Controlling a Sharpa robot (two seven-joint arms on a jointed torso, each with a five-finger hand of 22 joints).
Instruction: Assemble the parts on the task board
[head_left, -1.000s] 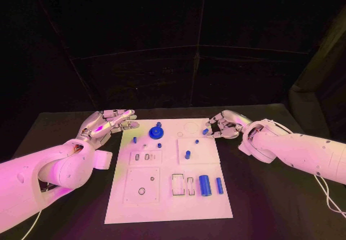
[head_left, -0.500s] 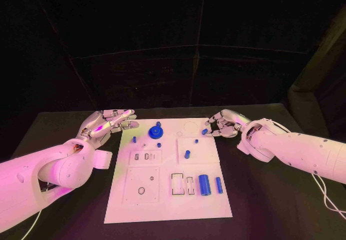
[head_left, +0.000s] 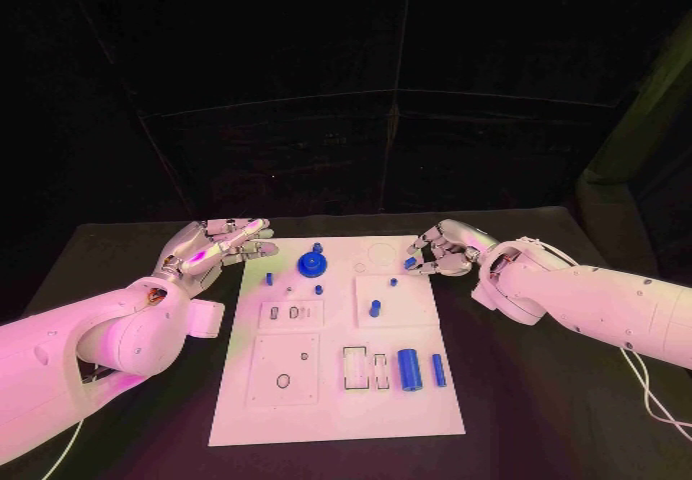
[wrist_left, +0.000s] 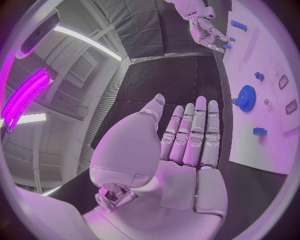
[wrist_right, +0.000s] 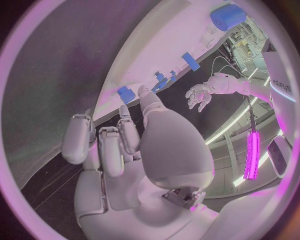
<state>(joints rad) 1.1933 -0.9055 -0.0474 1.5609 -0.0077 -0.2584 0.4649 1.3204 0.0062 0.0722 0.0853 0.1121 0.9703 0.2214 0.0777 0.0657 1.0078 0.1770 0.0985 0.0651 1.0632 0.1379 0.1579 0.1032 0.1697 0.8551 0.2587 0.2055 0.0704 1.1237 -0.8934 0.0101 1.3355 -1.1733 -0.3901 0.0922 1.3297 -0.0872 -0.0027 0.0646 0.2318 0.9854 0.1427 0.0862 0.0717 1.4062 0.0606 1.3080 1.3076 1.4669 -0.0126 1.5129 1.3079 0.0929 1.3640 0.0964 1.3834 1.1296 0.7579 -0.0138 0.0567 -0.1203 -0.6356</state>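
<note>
A small blue peg (head_left: 410, 263) stands at the far right edge of the task board (head_left: 339, 400), looking light, rigid and smooth, best pinched at its sides. The right hand (head_left: 444, 250) curls around it; whether its fingers grip is unclear. The left hand (head_left: 216, 250) hovers spread, empty, over the worktop (head_left: 116, 260).

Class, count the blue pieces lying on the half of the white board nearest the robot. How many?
2: a thick blue cylinder and a thinner blue pin beside it, towards the right edge of the task board. Nothing covers that half.
</note>
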